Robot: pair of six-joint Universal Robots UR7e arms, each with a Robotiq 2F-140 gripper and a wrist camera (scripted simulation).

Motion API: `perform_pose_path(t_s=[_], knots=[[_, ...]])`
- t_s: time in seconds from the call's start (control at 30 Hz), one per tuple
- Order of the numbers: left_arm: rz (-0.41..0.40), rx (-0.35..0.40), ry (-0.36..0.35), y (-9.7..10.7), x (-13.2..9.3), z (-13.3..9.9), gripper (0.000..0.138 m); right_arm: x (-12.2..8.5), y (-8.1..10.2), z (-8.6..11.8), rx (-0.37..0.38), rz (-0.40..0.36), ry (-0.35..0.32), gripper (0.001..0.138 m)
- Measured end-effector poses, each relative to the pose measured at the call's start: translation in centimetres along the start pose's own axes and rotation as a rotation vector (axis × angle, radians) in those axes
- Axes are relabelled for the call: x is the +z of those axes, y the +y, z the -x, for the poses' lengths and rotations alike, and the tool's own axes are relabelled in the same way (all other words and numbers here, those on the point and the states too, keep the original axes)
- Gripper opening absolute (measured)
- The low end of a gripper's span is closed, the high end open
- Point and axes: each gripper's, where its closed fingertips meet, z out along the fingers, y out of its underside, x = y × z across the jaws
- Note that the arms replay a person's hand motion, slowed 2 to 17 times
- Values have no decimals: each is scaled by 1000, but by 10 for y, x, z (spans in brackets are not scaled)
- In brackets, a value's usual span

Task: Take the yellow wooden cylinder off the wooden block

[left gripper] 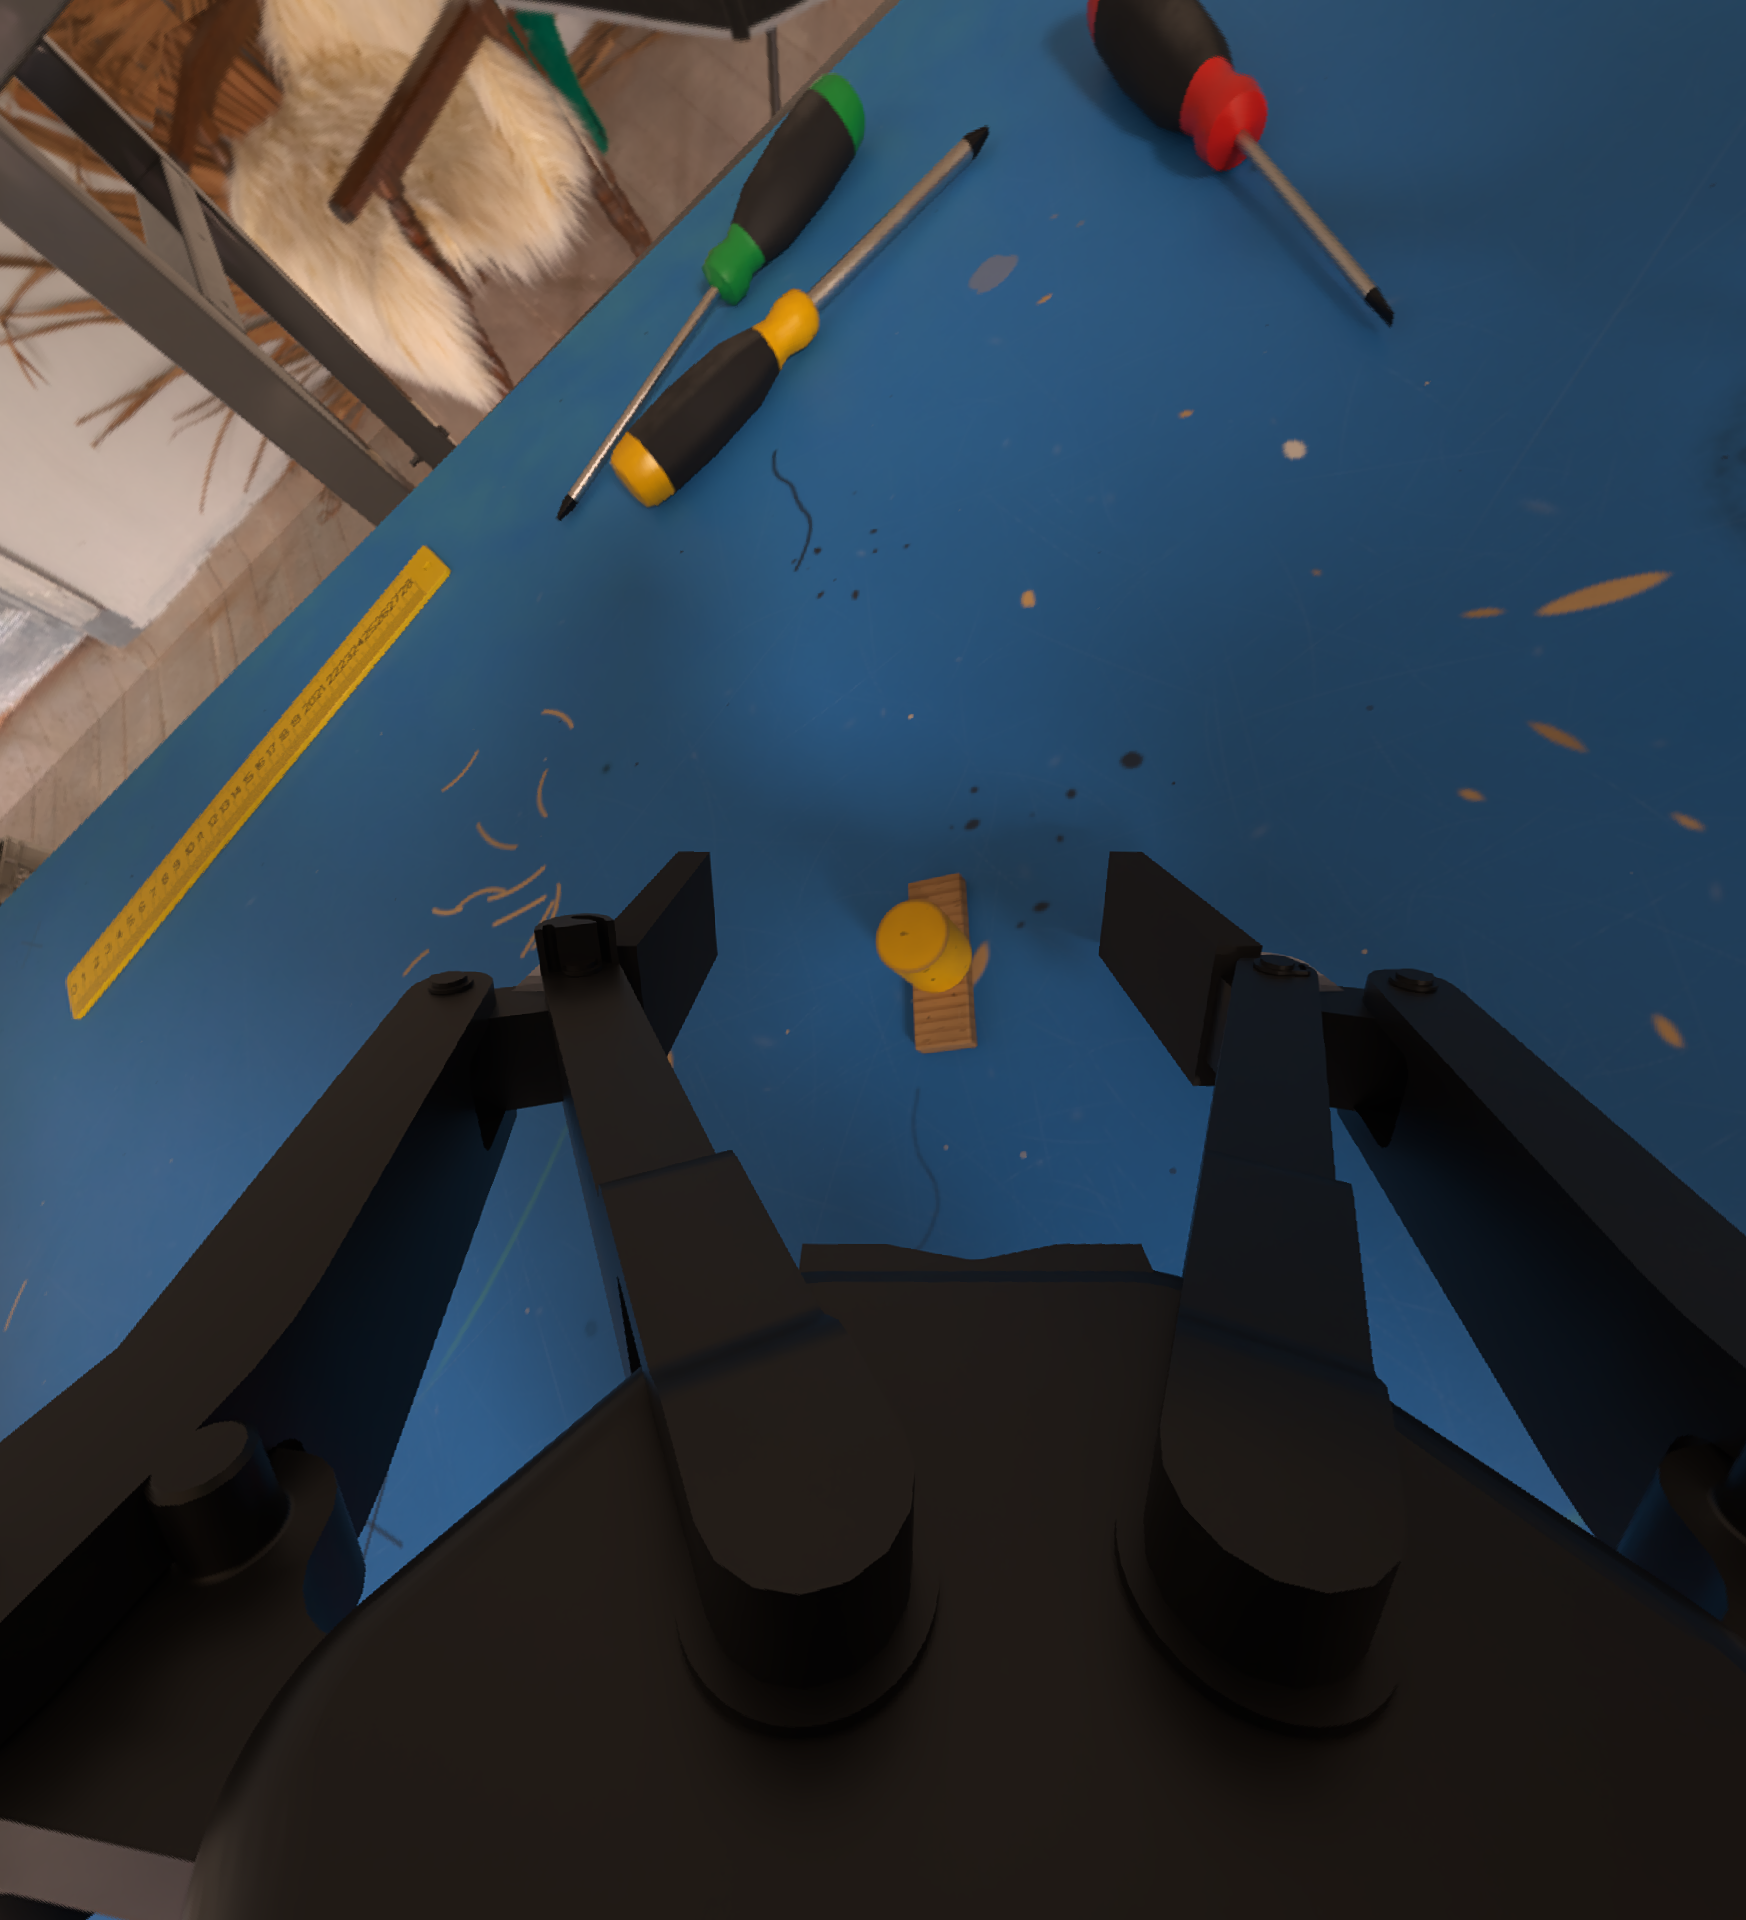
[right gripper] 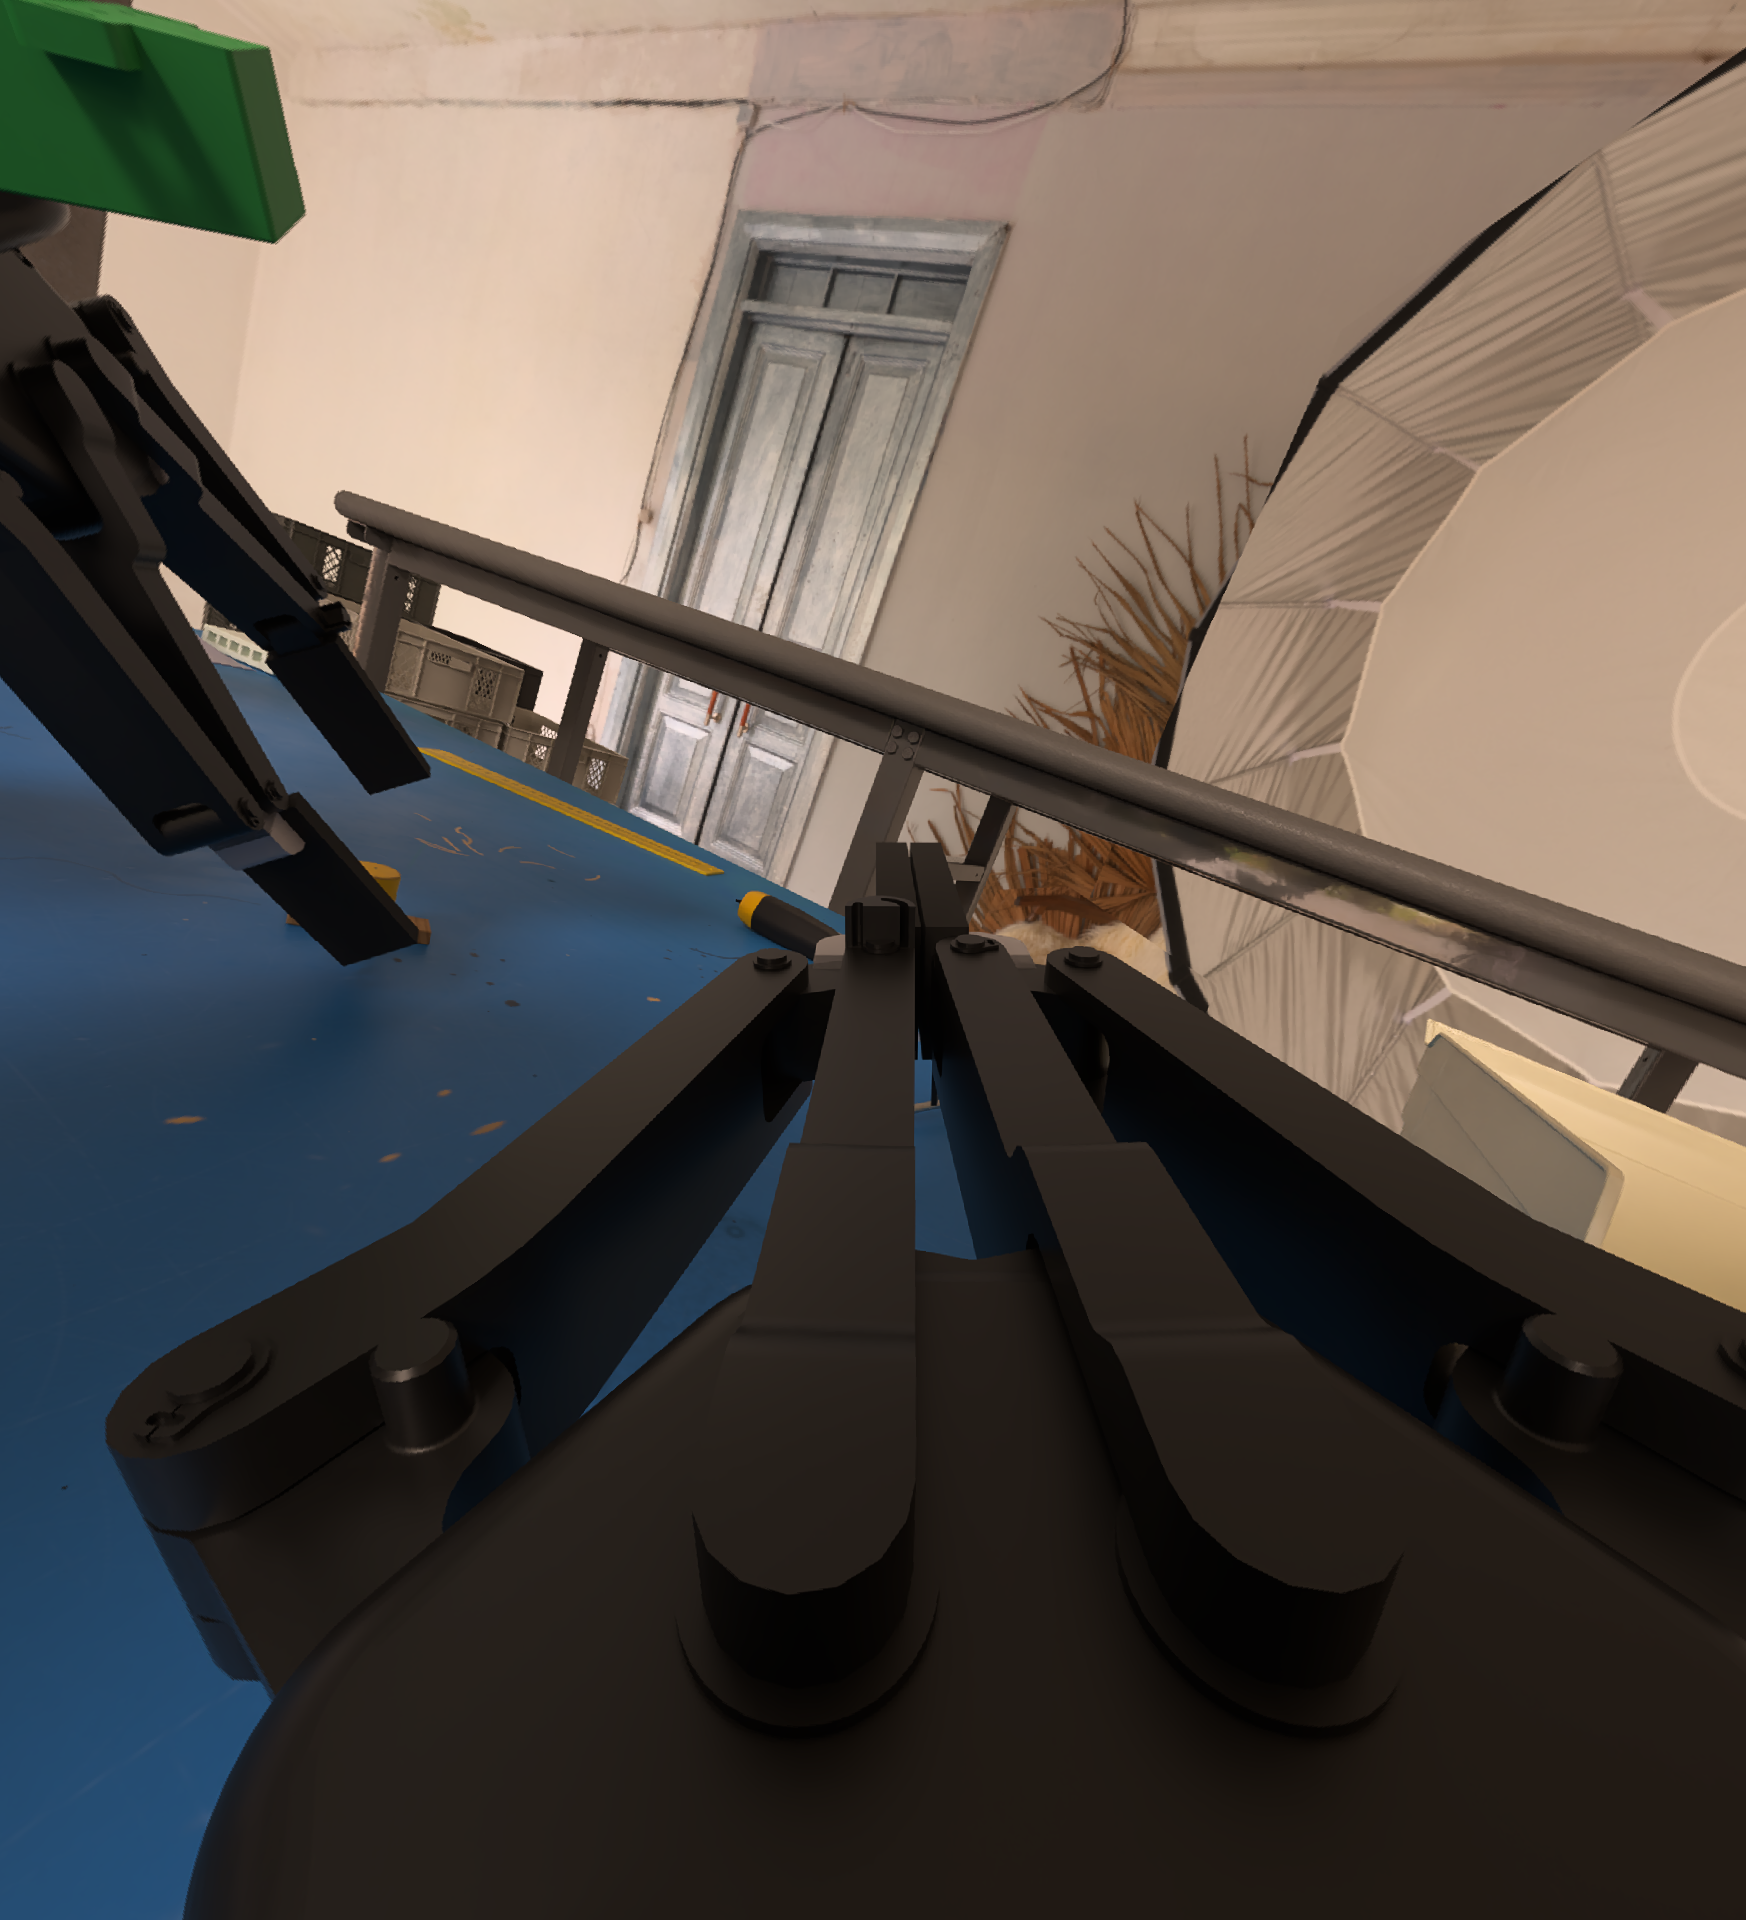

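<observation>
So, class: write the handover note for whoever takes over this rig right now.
Left claw: open, empty, above the yellow wooden cylinder, one finger either side, not touching it.
Right claw: shut, empty, off to the side near the table edge.
Cylinder stands upright on the wooden block on the blue table.
Done: lining up only.
Left: lower, close, lift the cylinder off, set it down.

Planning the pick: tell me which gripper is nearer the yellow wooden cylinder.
Left. The left gripper hangs open above the yellow wooden cylinder, fingers either side. The right gripper is shut, off to the side near the table edge.
</observation>
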Motion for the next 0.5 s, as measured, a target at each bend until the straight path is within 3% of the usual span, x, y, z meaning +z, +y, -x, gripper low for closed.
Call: perform_pose_path(t_s=[0.3,0.5], knots=[[2,-62,-39,12,-9,18,92,0,0,0,-1,0,0,1],[-44,-118,-27,12,-15,24,87,0,0,0,-2,1,0,1]])
